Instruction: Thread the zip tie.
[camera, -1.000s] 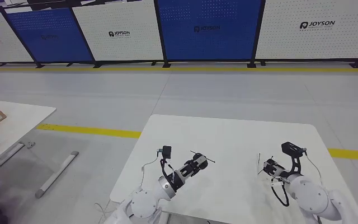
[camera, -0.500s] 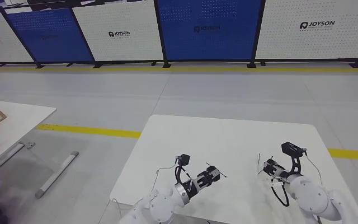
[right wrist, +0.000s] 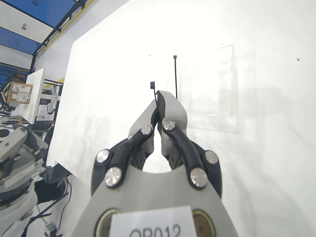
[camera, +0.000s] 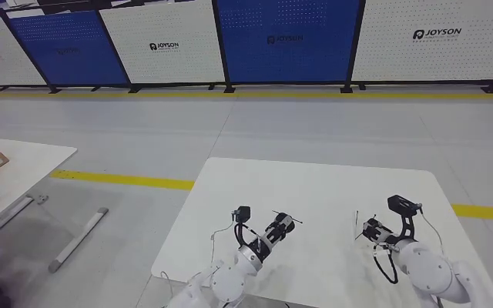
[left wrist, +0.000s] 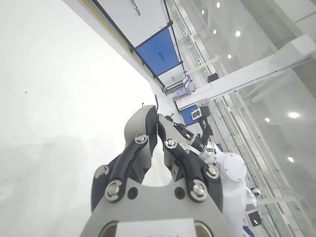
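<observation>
The left gripper (left wrist: 157, 113) is pinched shut on a thin black strip, the left tie (left wrist: 156, 99), and a short bit of it pokes out past the tips. The right gripper (right wrist: 158, 97) is pinched shut too, on the right tie (right wrist: 152, 85) — its small blocky head sticks out just past the tips. I cannot tell if the hole in that head faces the other arm. In the top view the two grippers hang over the near part of the white table (camera: 323, 185), well apart from each other, and nothing joins them. A bit farther out, just past the right gripper, a loose tie (right wrist: 175, 77) lies flat on the table along the edge of a clear sheet (right wrist: 209, 87). I cannot tell if it touches the sheet. So how far along is the job? I think the picking up is done, since each gripper has a tie in its grip. The threading itself is not done — no tip is in any head, and no loop is made. What is left, I think, is to bring the two grippers close, line up a thin end with the little hole, and push it through. That will be fiddly, as the hole is tiny and the strip bends. The loose tie looks untouched.
</observation>
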Action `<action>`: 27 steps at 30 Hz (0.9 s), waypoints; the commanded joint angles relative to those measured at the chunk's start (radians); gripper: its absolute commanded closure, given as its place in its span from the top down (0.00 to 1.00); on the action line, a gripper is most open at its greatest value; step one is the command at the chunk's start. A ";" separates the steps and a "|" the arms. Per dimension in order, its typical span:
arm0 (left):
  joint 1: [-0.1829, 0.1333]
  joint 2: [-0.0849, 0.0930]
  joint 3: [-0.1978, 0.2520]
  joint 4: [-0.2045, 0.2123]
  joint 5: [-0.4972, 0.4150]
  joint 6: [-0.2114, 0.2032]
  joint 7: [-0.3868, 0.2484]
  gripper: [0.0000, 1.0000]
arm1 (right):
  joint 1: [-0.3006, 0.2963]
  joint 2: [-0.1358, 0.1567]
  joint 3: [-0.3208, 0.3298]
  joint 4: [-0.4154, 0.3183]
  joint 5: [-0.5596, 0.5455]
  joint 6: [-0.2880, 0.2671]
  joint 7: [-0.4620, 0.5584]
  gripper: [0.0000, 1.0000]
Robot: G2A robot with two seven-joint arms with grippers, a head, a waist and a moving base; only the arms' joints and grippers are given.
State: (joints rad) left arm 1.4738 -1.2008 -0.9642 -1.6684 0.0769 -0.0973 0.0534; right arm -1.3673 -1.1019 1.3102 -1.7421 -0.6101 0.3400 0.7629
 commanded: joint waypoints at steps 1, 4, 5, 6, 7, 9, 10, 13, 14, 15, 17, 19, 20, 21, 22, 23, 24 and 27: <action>0.000 0.000 -0.001 -0.001 -0.002 0.000 -0.004 0.00 | 0.000 0.000 0.000 0.000 0.000 0.000 0.000 0.00; 0.000 0.000 -0.001 -0.001 -0.002 0.000 -0.004 0.00 | -0.007 -0.003 0.008 -0.006 0.057 -0.012 -0.013 0.00; 0.000 0.000 -0.001 -0.001 -0.002 0.000 -0.004 0.00 | -0.020 -0.006 0.028 -0.016 0.119 -0.032 -0.043 0.00; 0.000 0.000 -0.001 -0.001 -0.002 0.000 -0.004 0.00 | -0.035 -0.007 0.039 -0.024 0.142 -0.038 -0.072 0.00; 0.000 0.000 -0.001 -0.001 -0.002 0.000 -0.004 0.00 | -0.050 -0.009 0.048 -0.038 0.180 -0.043 -0.096 0.00; 0.000 0.000 -0.001 -0.001 -0.002 0.000 -0.004 0.00 | -0.086 -0.014 0.066 -0.063 0.272 -0.062 -0.138 0.00; 0.000 0.000 -0.001 -0.001 -0.002 0.000 -0.004 0.00 | -0.097 -0.015 0.069 -0.070 0.295 -0.068 -0.149 0.00; 0.000 0.000 -0.001 -0.001 -0.002 0.000 -0.004 0.00 | -0.119 -0.022 0.049 -0.086 0.350 -0.077 -0.179 0.00; 0.000 0.000 -0.001 -0.001 -0.002 0.000 -0.004 0.00 | -0.120 -0.026 0.039 -0.081 0.397 -0.088 -0.173 0.00; 0.000 0.000 -0.001 -0.001 -0.002 0.000 -0.004 0.00 | -0.114 -0.030 0.024 -0.063 0.440 -0.091 -0.164 0.00; 0.000 0.000 -0.001 -0.001 -0.002 0.000 -0.004 0.00 | -0.099 -0.032 0.005 -0.046 0.425 -0.083 -0.168 0.00; 0.000 0.000 -0.001 -0.001 -0.002 0.000 -0.004 0.00 | -0.099 -0.032 0.005 -0.046 0.425 -0.083 -0.168 0.00; 0.000 0.000 -0.001 -0.001 -0.002 0.000 -0.004 0.00 | -0.099 -0.032 0.005 -0.046 0.425 -0.083 -0.168 0.00; 0.000 0.000 -0.001 -0.001 -0.002 0.000 -0.004 0.00 | -0.099 -0.032 0.005 -0.046 0.425 -0.083 -0.168 0.00; 0.000 0.000 -0.001 -0.001 -0.002 0.000 -0.004 0.00 | -0.099 -0.032 0.005 -0.046 0.425 -0.083 -0.168 0.00; 0.000 0.000 -0.001 -0.001 -0.002 0.000 -0.004 0.00 | -0.099 -0.032 0.005 -0.046 0.425 -0.083 -0.168 0.00; 0.000 0.000 -0.001 -0.001 -0.002 0.000 -0.004 0.00 | -0.099 -0.032 0.005 -0.046 0.425 -0.083 -0.168 0.00; 0.000 0.000 -0.001 -0.001 -0.002 0.000 -0.004 0.00 | -0.100 -0.032 0.006 -0.047 0.427 -0.085 -0.174 0.00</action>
State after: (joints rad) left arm 1.4742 -1.2005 -0.9651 -1.6690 0.0748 -0.0977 0.0499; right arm -1.4666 -1.1339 1.3156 -1.7884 -0.1845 0.2565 0.5943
